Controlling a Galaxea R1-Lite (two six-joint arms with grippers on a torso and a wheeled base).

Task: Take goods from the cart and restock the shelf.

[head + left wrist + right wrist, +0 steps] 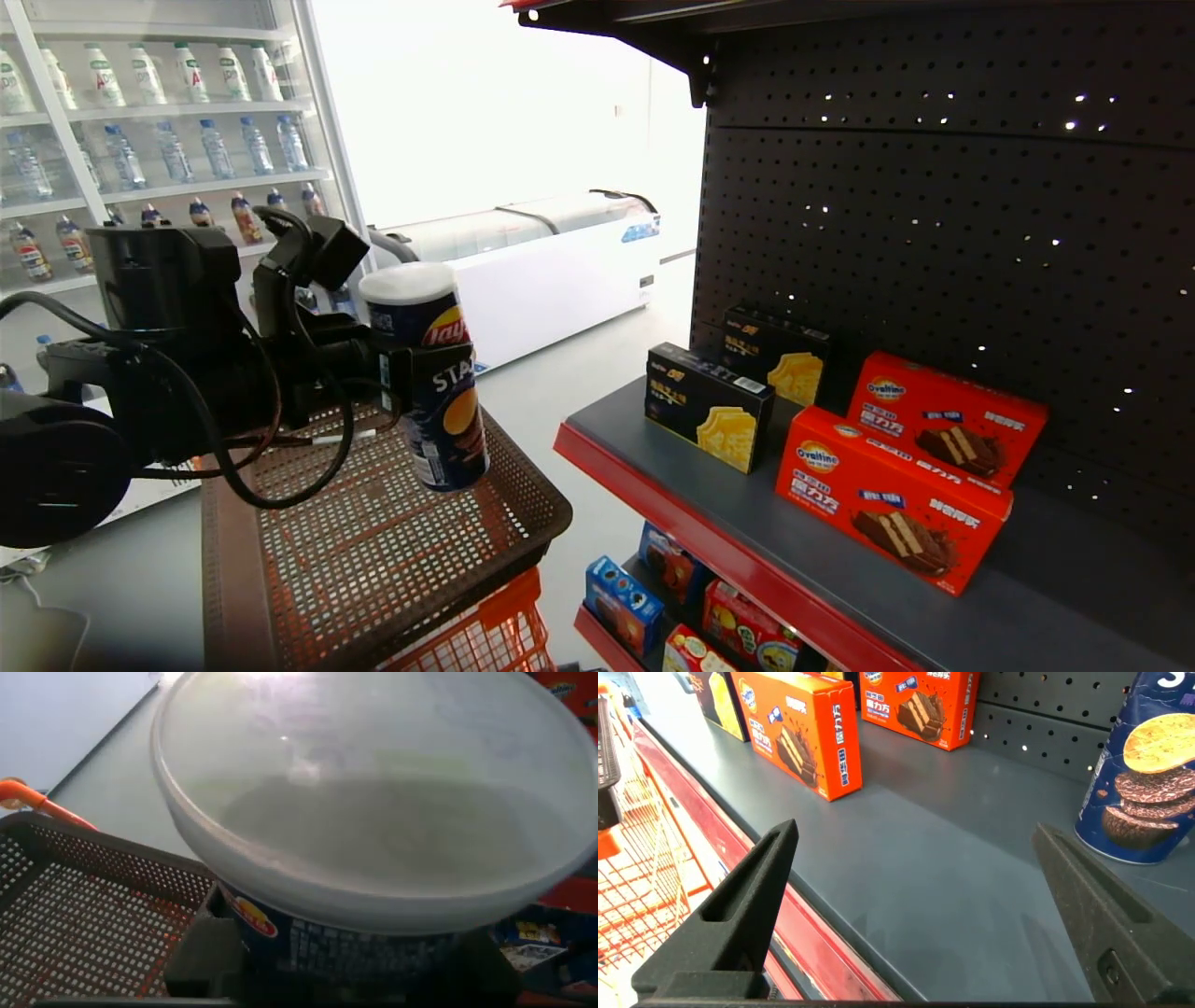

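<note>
A dark blue chips can (pixel 434 392) with a white lid hangs upright over the cart's brown mesh basket (pixel 373 551), and my left gripper (pixel 411 373) is shut on its middle. From the left wrist, the can's lid (pixel 374 793) looms close above the basket (pixel 84 915). The grey shelf board (pixel 747 485) with a red front edge lies to the right. My right gripper (pixel 915 915) hovers open over a bare stretch of the shelf (pixel 952 877), with nothing between its fingers.
Two black boxes (pixel 709 406) and two orange boxes (pixel 896 499) stand on the shelf against the pegboard back. A blue chips can (pixel 1144 775) stands farther along the shelf. Snack boxes (pixel 672 607) fill the lower shelf. A chest freezer (pixel 532 261) and a drinks fridge (pixel 140 140) stand behind.
</note>
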